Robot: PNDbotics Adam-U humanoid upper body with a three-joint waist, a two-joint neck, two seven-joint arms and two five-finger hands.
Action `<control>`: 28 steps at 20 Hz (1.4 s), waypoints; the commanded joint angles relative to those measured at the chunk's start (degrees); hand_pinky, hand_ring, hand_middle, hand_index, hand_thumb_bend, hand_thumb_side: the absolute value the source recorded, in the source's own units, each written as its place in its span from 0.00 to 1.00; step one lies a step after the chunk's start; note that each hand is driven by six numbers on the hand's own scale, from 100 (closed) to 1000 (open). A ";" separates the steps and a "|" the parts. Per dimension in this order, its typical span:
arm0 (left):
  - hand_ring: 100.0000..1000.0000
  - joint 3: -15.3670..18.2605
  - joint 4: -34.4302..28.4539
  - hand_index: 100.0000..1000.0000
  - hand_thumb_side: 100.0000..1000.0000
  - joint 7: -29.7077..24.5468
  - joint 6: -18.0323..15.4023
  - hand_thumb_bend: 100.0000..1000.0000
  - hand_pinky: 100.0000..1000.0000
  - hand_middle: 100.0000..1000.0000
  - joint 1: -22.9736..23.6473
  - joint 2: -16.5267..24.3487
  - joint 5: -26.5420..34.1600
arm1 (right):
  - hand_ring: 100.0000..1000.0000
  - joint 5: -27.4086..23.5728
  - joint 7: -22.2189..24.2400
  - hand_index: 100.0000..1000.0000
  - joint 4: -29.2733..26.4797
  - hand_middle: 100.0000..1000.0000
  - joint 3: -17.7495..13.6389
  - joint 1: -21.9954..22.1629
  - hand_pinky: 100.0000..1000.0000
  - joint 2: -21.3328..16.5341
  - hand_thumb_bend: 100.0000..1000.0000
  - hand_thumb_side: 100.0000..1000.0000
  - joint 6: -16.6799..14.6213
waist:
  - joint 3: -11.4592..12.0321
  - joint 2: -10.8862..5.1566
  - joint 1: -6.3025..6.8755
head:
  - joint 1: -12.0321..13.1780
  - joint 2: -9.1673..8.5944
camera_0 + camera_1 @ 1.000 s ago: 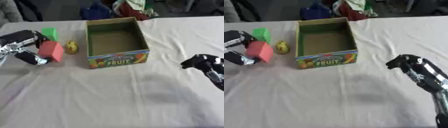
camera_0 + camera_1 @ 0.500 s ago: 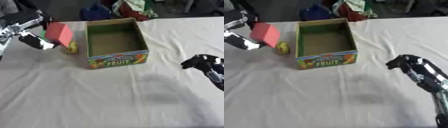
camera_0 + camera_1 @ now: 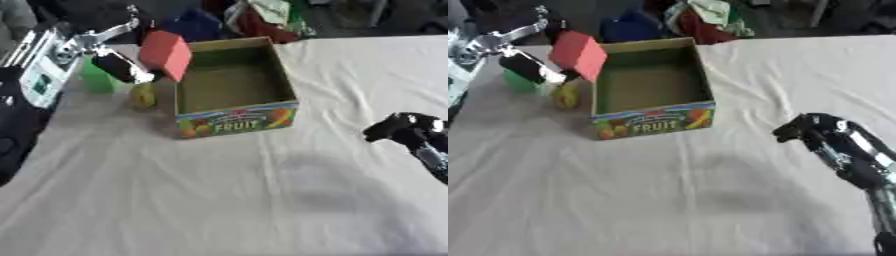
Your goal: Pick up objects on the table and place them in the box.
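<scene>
Left eye view shows your left hand (image 3: 112, 57) clamped on the red block (image 3: 166, 54), held in the air at the fruit box's (image 3: 234, 118) left rim. You're mid-transfer: next, carry it over the opening, then release. Your right hand (image 3: 822, 134) idles, fingers curled, empty.

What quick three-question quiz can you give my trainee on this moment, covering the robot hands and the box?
1. True or false: the red block lies inside the box.
2. Which robot hand holds the red block: A left, B right?
3. Fill in: the small yellow object sits on the table, ____ the box.

Key: 1 false, it is held up at the box's left rim. 2 A. 3 left of.
</scene>
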 commanded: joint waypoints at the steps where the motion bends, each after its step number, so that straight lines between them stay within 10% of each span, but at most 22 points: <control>1: 0.49 0.01 3.11 0.71 0.34 1.76 -0.59 0.26 0.60 0.47 -2.32 -1.76 -2.96 | 0.72 -0.29 0.40 0.62 -0.54 0.55 0.19 -0.85 0.70 -0.35 0.00 0.52 0.01 | -0.36 -1.04 -0.11 | 0.47 -0.41; 16: 0.50 -0.60 11.65 0.77 0.40 5.16 -3.34 0.33 0.60 0.49 -3.39 -8.45 -12.32 | 0.72 -0.51 1.47 0.62 -0.67 0.55 1.03 -1.08 0.70 0.48 0.00 0.52 0.46 | -3.12 -0.89 0.23 | 1.37 -0.44; 23: 0.50 -0.54 11.13 0.80 0.67 6.62 -2.85 0.63 0.60 0.51 -2.75 -7.97 -11.63 | 0.72 -0.43 1.29 0.62 -0.64 0.55 0.83 -1.01 0.70 0.39 0.00 0.52 0.47 | -3.16 -0.88 0.25 | 0.90 -0.45; 28: 0.50 -0.48 8.99 0.80 0.65 7.19 -2.46 0.64 0.60 0.51 -2.64 -6.63 -9.87 | 0.72 -0.36 1.21 0.62 -0.62 0.55 0.69 -0.99 0.70 0.35 0.00 0.52 0.46 | -2.89 -0.82 0.25 | 0.74 -0.48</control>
